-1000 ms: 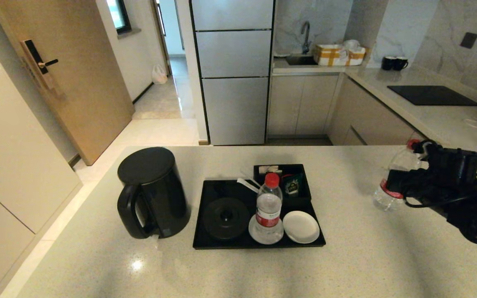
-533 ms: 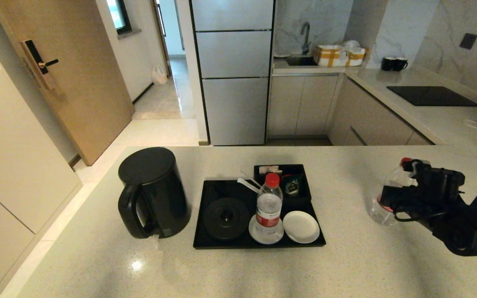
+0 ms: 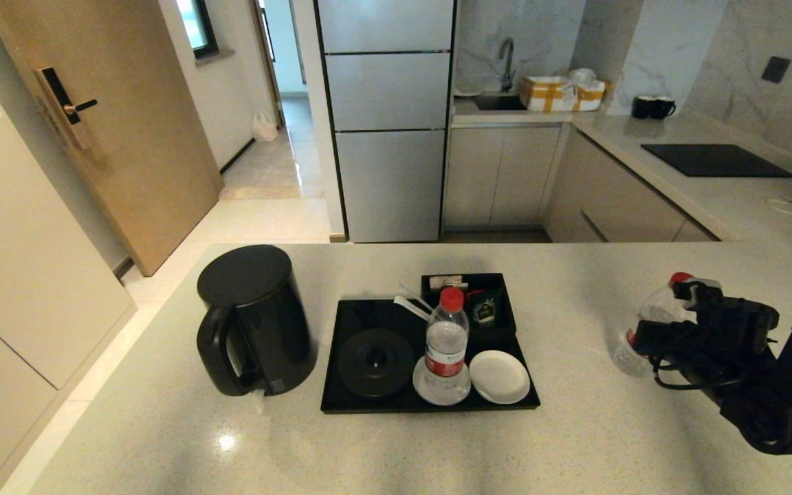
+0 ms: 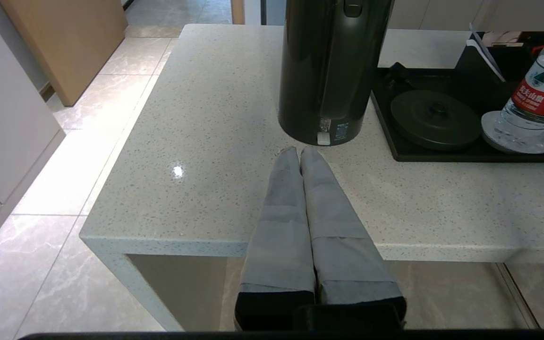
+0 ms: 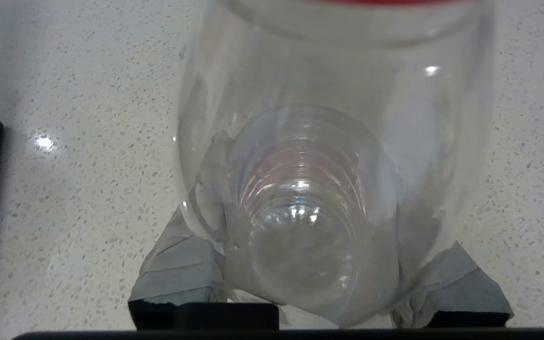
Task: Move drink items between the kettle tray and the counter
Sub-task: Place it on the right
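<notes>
A small clear water bottle [image 3: 633,344] with a red cap is held in the right gripper [image 3: 650,340], tilted, well to the right of the kettle tray [image 3: 430,404] and low over the table [image 3: 575,440]; whether its base touches the stone cannot be told. In the right wrist view the grey-taped jaws are closed on either side of the bottle's body, at or just above the red label.

A second bottle [image 3: 446,347] stands upright on a white coaster on the tray, and a dark sachet [image 3: 486,307] sits in the compartment box behind it.

The held bottle is judged light and thin-walled: smooth plastic that is likely to flex and slip under a hard squeeze. A hold around the middle of the body is judged best.

The left gripper [image 4: 299,153], its jaws pressed together, is parked at the table's near edge, left of the tray, facing the kettle [image 4: 331,71].
</notes>
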